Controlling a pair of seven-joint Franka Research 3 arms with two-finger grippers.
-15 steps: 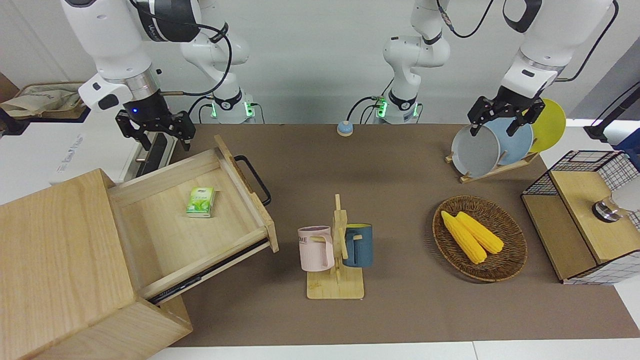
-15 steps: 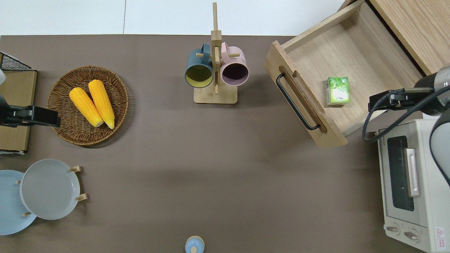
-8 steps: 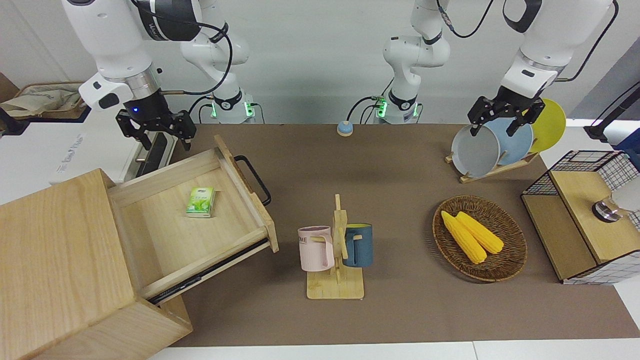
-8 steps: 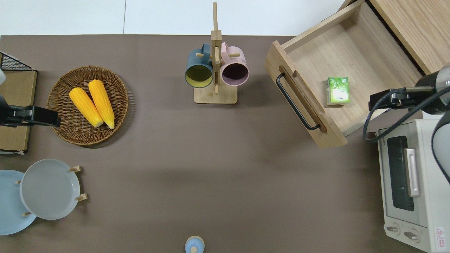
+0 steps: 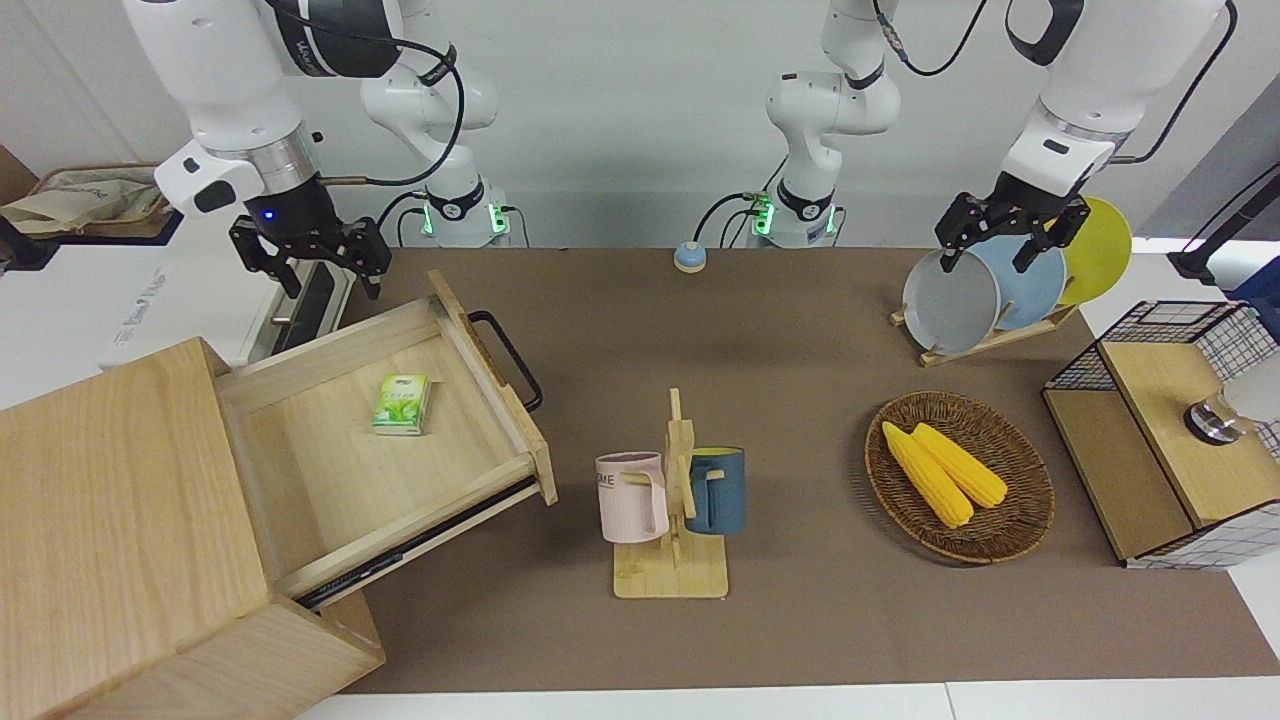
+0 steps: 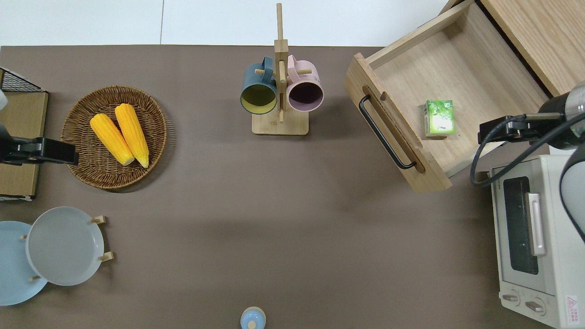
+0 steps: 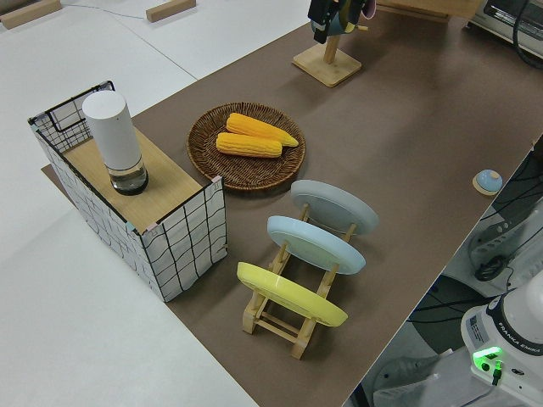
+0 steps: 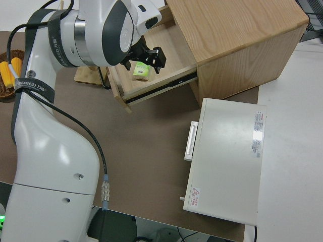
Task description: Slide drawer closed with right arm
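The right claw has gone up a little and a bit toward the robots since a second ago; nothing else has moved, and the drawer is open just as far as it was; the right claw's two fingers are spread apart and hold nothing; from above it hangs over the drawer's side wall on the robots' side, close to the white oven; the left arm is parked, its left claw open and holding nothing

The drawer sticks out of the big wooden cabinet at the right arm's end of the desk; it points toward the middle of the desk, turned a bit; its front board, with the black bar handle, runs the long way across that end; the front lies away from the right claw, toward the middle of the desk, so I think the claw must go round to the front and then push toward the cabinet; the right arm is much the nearer one

The drawer is wide, shallow and made of pale wood; a small green box lies flat inside it, near the middle
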